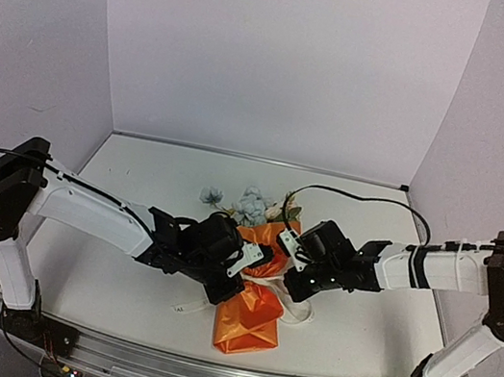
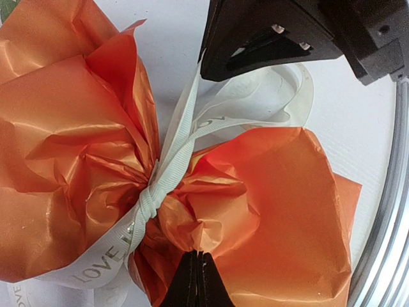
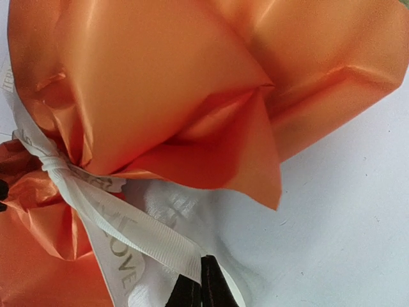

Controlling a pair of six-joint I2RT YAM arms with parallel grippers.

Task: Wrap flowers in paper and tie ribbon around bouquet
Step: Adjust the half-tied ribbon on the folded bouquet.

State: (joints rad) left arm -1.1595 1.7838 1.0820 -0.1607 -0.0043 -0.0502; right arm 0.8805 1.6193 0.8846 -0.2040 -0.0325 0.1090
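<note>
Right end effector (image 3: 200,265) pinches ribbon (image 3: 115,220) beside bouquet (image 3: 160,96).

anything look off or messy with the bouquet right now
Slightly messy. The ribbon cinches the waist of the bouquet but is twisted and bunched at the pinch, with a slack loop lying on the table beside it. The orange paper is heavily crumpled. Nothing torn or spilled that I can see.
</note>
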